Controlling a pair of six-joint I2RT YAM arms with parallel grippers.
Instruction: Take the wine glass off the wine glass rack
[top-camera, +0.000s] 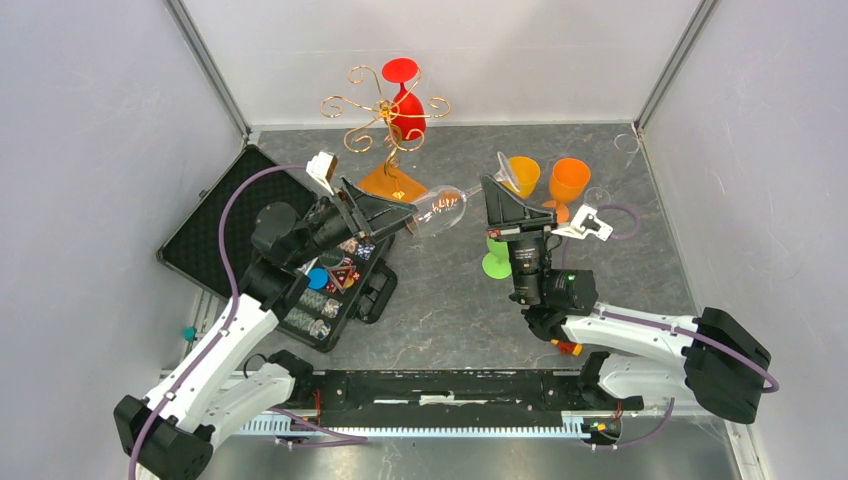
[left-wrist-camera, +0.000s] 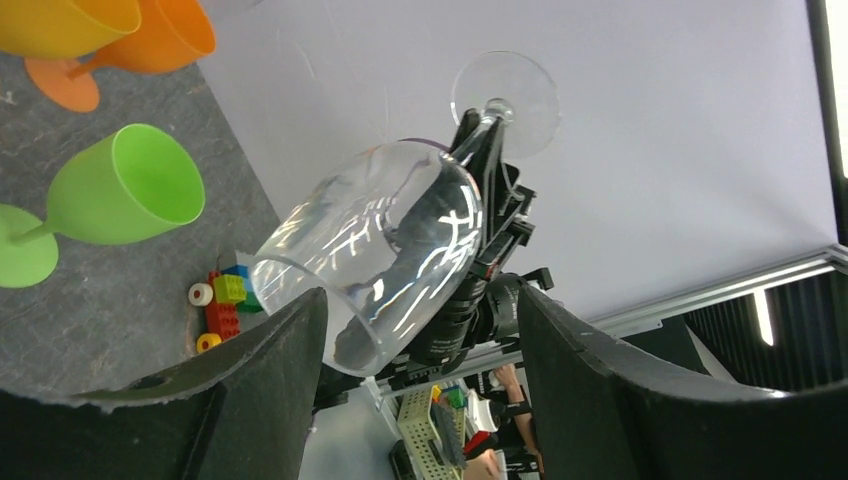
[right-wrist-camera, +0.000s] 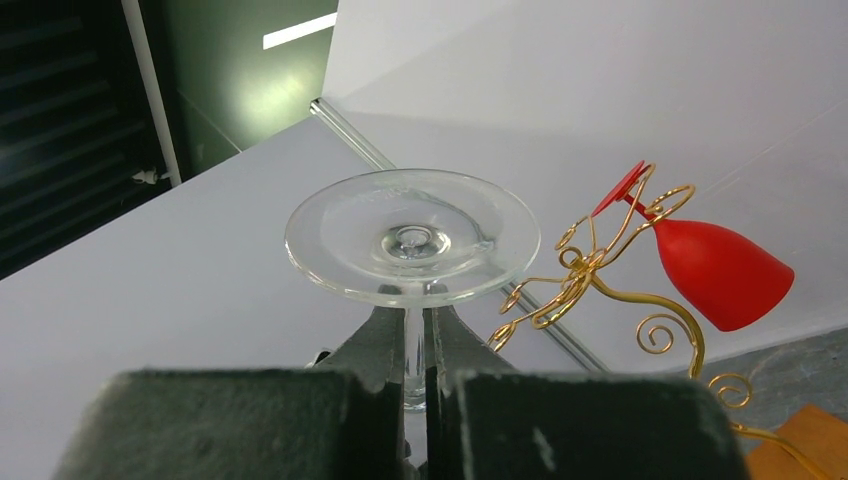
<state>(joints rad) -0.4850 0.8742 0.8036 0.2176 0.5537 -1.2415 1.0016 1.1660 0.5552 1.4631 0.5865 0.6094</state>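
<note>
A clear wine glass (top-camera: 440, 207) lies on its side in the air between my two grippers. My right gripper (top-camera: 490, 195) is shut on its stem just under the foot, as the right wrist view (right-wrist-camera: 415, 325) shows, with the round foot (right-wrist-camera: 412, 235) above the fingers. My left gripper (top-camera: 405, 212) is open, and the bowl's rim (left-wrist-camera: 390, 240) reaches just between its fingertips (left-wrist-camera: 310, 305). The gold wire wine glass rack (top-camera: 375, 110) stands at the back on its orange-brown base (top-camera: 392, 183). A red wine glass (top-camera: 408, 112) hangs upside down on it and also shows in the right wrist view (right-wrist-camera: 720, 272).
Two orange cups (top-camera: 545, 177) stand at the back right. A green cup (top-camera: 495, 262) stands beside my right arm. An open black case of poker chips (top-camera: 330, 290) sits under my left arm. Small toy bricks (left-wrist-camera: 222, 300) lie on the grey table.
</note>
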